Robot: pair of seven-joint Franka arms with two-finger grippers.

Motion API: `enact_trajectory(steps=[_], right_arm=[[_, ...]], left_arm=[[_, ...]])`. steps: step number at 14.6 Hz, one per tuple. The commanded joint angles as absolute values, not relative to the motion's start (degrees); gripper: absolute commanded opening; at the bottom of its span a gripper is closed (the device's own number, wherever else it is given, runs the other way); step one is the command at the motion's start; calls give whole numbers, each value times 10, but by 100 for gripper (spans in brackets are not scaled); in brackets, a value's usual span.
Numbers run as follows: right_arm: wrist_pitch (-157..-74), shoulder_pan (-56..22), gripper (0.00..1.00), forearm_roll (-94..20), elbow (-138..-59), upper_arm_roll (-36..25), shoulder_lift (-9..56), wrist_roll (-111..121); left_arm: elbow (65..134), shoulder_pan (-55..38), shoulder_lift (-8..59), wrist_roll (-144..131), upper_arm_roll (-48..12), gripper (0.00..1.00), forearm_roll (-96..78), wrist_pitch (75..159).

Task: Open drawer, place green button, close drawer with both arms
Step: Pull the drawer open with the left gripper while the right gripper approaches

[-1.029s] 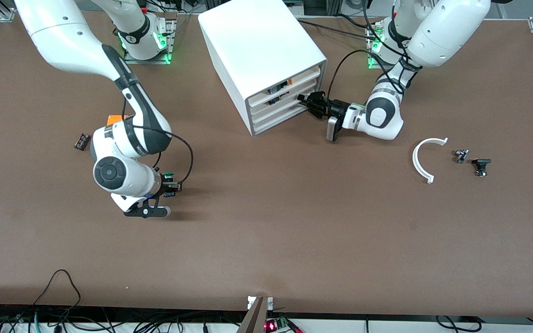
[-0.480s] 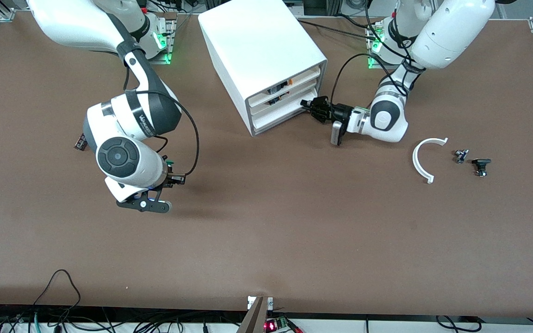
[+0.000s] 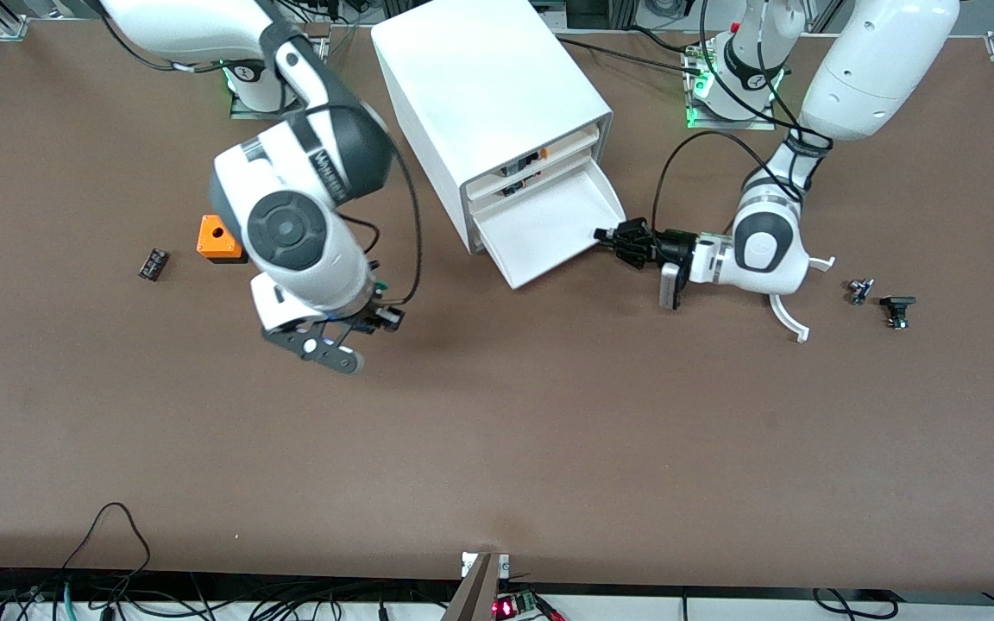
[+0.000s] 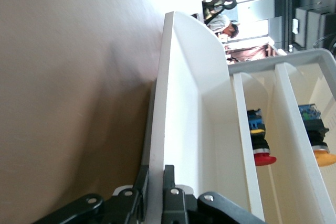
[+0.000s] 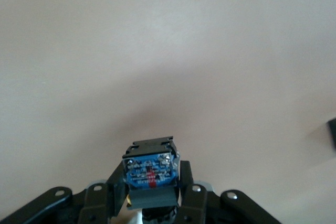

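Note:
The white cabinet (image 3: 480, 78) stands at the table's robot side. Its bottom drawer (image 3: 549, 228) is pulled out, a plain white tray with nothing in it. My left gripper (image 3: 611, 235) is shut on the drawer's front rim. In the left wrist view its fingers (image 4: 170, 182) pinch that thin white wall (image 4: 160, 103). My right gripper (image 3: 376, 310) is shut on the button (image 3: 386, 317) and holds it over bare table, beside the cabinet toward the right arm's end. In the right wrist view the button's blue and black body (image 5: 150, 169) sits between the fingers; its green cap is hidden.
An orange cube (image 3: 219, 239) and a small black chip (image 3: 153, 263) lie toward the right arm's end. A white curved piece (image 3: 786, 315) and two small black parts (image 3: 859, 291) (image 3: 897, 309) lie toward the left arm's end. Upper drawers hold red-capped (image 4: 260, 145) and orange-capped buttons.
My left gripper has pulled the bottom drawer out of the cabinet. My right arm has carried the button from near the orange cube toward the cabinet.

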State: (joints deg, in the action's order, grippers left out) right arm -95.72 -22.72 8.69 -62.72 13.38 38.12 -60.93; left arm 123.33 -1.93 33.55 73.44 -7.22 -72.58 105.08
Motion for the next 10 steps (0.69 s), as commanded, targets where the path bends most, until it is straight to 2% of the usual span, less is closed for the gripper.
enact_trajectory(steps=[1,2,3,4,5,10], right_arm=[[-979,-271,0,81,-606,129,391,-718],[-995,-287,0,81,-606,128,392,-752],[-1004,-297,0,81,-606,128,394,-783],[-1011,-311,0,81,-606,128,395,-814],[-1016,-320,0,81,-607,128,398,-845],[-1067,-379,0,82,-611,128,431,-999]], left_arm=[[1196,-20,355,701,-55,0,-688,1061],[1195,-20,355,697,-54,0,-688,1061],[1191,-20,355,689,-54,10,-688,1061],[1188,-19,355,679,-53,65,-687,1061],[1187,-16,353,667,-52,100,-687,1060],[1136,8,339,569,-48,100,-632,1025]])
